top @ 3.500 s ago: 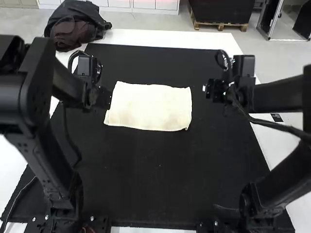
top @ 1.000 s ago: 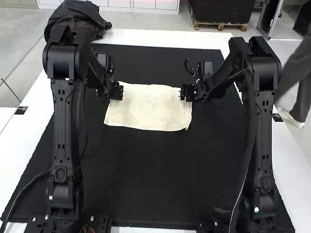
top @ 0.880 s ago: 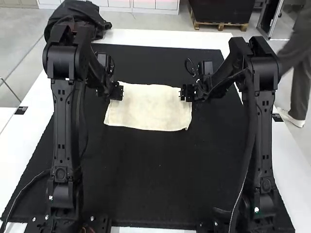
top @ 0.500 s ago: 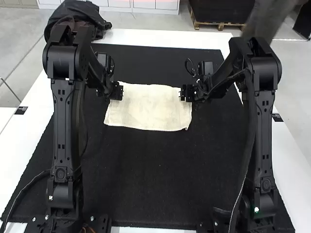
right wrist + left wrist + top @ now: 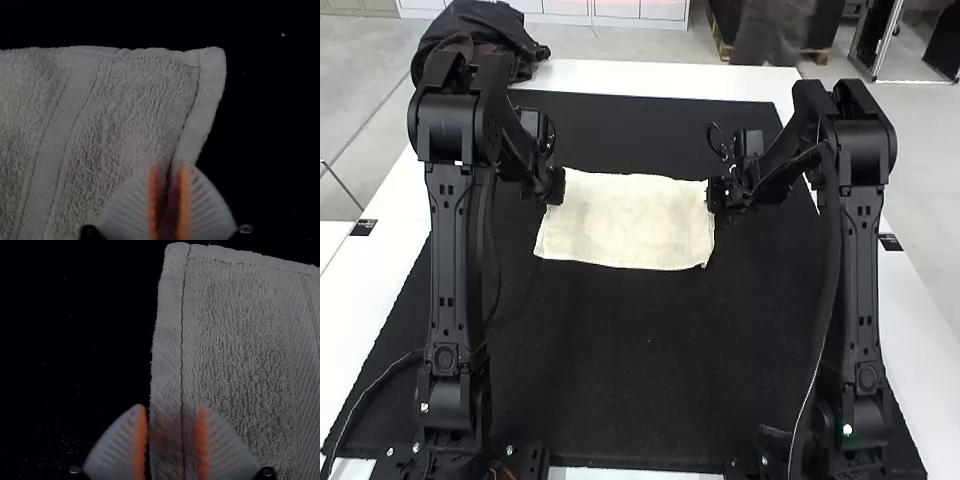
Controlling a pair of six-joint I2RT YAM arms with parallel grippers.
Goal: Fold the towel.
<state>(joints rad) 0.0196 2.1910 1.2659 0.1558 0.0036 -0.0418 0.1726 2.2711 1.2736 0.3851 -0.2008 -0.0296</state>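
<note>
From above and behind the arms (image 5: 448, 270), my high camera faces forward and down, taking in the tabletop (image 5: 660, 76) from well back. My left wrist camera peers down, close over the towel's (image 5: 625, 225) far left corner (image 5: 176, 254); my right, its far right corner (image 5: 212, 59). The high view shares both ends.

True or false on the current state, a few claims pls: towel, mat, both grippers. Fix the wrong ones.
1. The towel lies on the black mat. True.
2. The left gripper is at the towel's side edge on the high view's left. True.
3. The left gripper is shut. False: its fingers are apart.
4. The right gripper is over the towel's centre. False: it is at the side edge on the high view's right.
5. The towel is bunched in a heap. False: it lies flat.
</note>
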